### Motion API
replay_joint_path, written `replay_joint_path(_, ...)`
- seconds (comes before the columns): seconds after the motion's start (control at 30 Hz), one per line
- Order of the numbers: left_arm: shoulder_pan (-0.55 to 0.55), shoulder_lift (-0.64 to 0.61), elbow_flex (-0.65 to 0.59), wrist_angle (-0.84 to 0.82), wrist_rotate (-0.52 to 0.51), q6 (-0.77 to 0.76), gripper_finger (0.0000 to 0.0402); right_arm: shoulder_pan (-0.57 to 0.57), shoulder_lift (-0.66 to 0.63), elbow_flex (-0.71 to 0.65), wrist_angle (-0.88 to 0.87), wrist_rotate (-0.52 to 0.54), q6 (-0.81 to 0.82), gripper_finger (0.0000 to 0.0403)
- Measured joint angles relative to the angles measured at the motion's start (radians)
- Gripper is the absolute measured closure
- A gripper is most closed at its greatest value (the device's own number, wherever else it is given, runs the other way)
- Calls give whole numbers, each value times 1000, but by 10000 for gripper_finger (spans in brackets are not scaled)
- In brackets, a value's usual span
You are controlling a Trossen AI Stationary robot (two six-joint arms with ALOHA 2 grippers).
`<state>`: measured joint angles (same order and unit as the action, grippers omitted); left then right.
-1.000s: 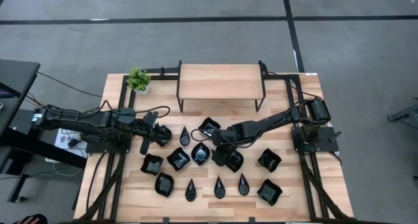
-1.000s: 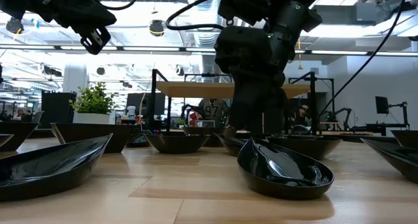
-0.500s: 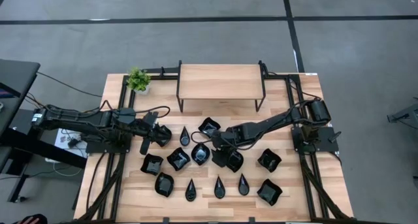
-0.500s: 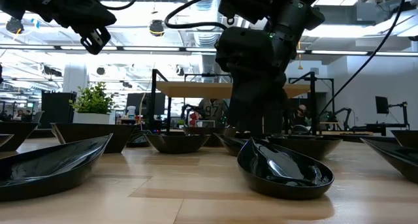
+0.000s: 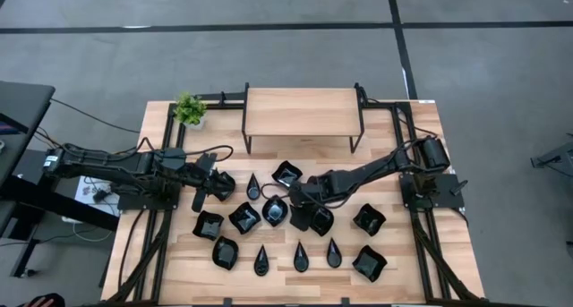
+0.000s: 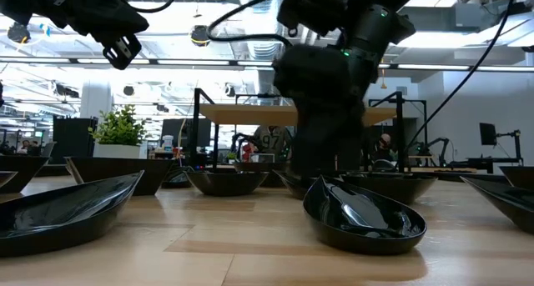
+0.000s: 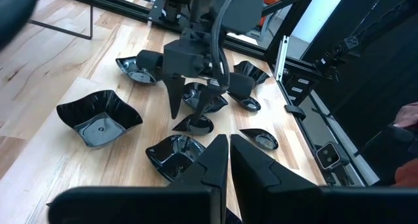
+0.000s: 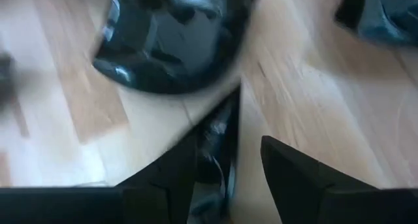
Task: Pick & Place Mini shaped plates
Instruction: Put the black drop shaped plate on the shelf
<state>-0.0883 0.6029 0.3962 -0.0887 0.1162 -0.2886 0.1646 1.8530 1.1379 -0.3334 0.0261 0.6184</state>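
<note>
Several mini shaped plates, small glossy black dishes, lie spread over the wooden table, among them a teardrop one and a squarish one. My right gripper reaches down over the table's middle, open, its fingers on either side of a small plate. That plate's glossy rim lies against the inner side of one finger. Another plate lies just beyond. My left gripper hangs shut and empty above the table's left side. My right gripper stands open over the small plate, fingers slanting down from above. The plate's rim runs close along one finger. I cannot tell whether that finger touches it. The plate rests on the table.
A raised wooden shelf on black legs stands at the back middle. A small green potted plant sits at the back left corner. Black frame rails run along both sides. Plates crowd the middle and front of the table.
</note>
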Motion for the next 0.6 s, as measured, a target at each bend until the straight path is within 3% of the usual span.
replay_joint_path(0.33, 0, 0, 0, 0, 0, 0, 382, 0, 1, 0, -2, -2, 1, 238)
replay_joint_path(0.6, 0, 0, 0, 0, 0, 0, 382, 0, 1, 0, -3, -3, 12, 274)
